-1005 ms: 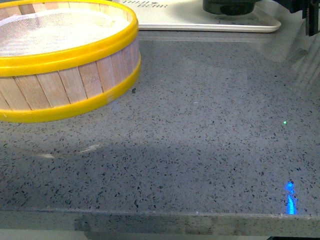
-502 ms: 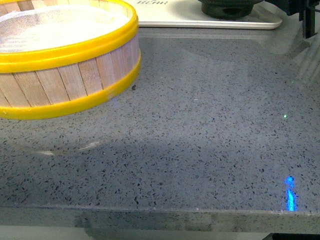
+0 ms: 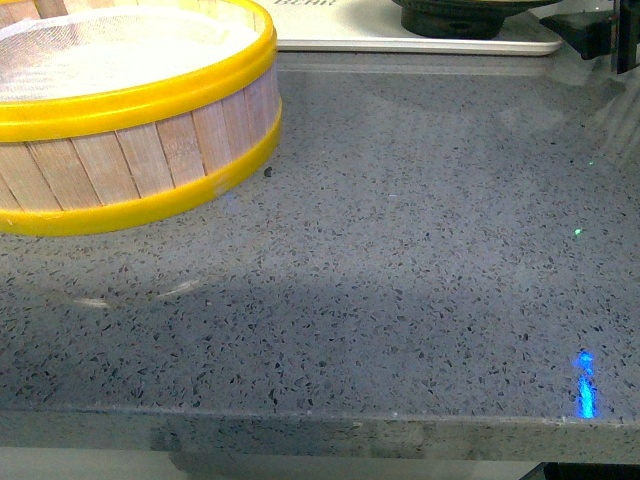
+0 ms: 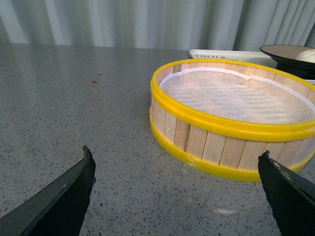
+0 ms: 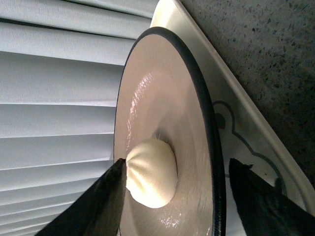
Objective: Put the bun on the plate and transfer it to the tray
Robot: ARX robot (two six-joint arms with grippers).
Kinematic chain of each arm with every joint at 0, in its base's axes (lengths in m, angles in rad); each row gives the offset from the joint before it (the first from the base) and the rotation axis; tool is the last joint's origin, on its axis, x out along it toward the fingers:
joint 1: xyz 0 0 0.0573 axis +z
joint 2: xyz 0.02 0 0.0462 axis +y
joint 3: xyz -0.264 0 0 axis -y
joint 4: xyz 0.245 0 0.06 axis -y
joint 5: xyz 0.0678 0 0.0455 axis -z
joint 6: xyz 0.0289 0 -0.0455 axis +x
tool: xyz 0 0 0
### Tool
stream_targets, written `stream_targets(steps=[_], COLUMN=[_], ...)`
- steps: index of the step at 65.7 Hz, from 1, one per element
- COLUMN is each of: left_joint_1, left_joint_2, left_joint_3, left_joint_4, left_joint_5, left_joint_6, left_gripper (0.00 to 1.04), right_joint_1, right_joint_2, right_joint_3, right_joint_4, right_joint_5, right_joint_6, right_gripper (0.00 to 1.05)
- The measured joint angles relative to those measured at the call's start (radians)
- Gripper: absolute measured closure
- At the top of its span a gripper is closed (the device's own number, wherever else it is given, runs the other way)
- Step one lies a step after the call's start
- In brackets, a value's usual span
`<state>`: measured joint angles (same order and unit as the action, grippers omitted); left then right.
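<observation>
The bun (image 5: 152, 172), cream-white and pleated, lies in the beige plate (image 5: 162, 88) with the black rim. The plate stands on the white tray (image 5: 248, 128). My right gripper (image 5: 177, 164) is open over the plate's rim, with one finger beside the bun and the other outside the rim above the tray. My left gripper (image 4: 174, 196) is open and empty, low over the counter in front of the steamer basket (image 4: 236, 123). The left wrist view shows the tray (image 4: 221, 53), plate (image 4: 283, 51) and bun (image 4: 307, 55) behind the basket. The front view shows the plate's black foot (image 3: 455, 18) on the tray (image 3: 360, 35).
The yellow-rimmed wooden steamer basket (image 3: 120, 110) with a white cloth liner stands at the counter's back left. The grey speckled counter (image 3: 400, 280) ends at a front edge near me. A dark part of my right arm (image 3: 600, 35) shows at the top right. Curtains hang behind.
The scene sits slightly higher in the front view than before. The dark part of my right arm has moved back a little to the right at the top right. The plate stays on the tray.
</observation>
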<state>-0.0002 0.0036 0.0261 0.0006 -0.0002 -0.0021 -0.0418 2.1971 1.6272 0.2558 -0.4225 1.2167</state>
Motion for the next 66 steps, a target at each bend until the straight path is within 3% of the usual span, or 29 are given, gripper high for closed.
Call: stream_targets(steps=[9, 28, 37, 50, 58, 66], left_joint_1=[0.000, 0.000, 0.000, 0.000, 0.000, 0.000], left_joint_2=[0.000, 0.000, 0.000, 0.000, 0.000, 0.000], left_joint_3=[0.000, 0.000, 0.000, 0.000, 0.000, 0.000], left_joint_4=[0.000, 0.000, 0.000, 0.000, 0.000, 0.000], left_joint_5=[0.000, 0.000, 0.000, 0.000, 0.000, 0.000], left_joint_6=[0.000, 0.000, 0.000, 0.000, 0.000, 0.000], left_gripper=[0.07, 0.07, 0.07, 0.07, 0.07, 0.07], right_joint_1=[-0.010, -0.052, -0.111, -0.176, -0.172, -0.130], right_joint_2=[-0.049, -0.223, -0.392, -0.752, -0.992, -1.170], right_joint_3=[-0.068, -0.291, -0.475, -0.759, -0.920, -1.072], right_joint_4=[0.038, 0.153, 0.173, 0.156, 0.196, 0.241], right_joint_5=[-0.010, -0.039, 0.042, 0.259, 0.420, 0.512], right_joint_6=[0.018, 0.020, -0.058, -0.345, -0.641, -0.945], right_gripper=[0.07, 0.09, 0.09, 0.09, 0.09, 0.09])
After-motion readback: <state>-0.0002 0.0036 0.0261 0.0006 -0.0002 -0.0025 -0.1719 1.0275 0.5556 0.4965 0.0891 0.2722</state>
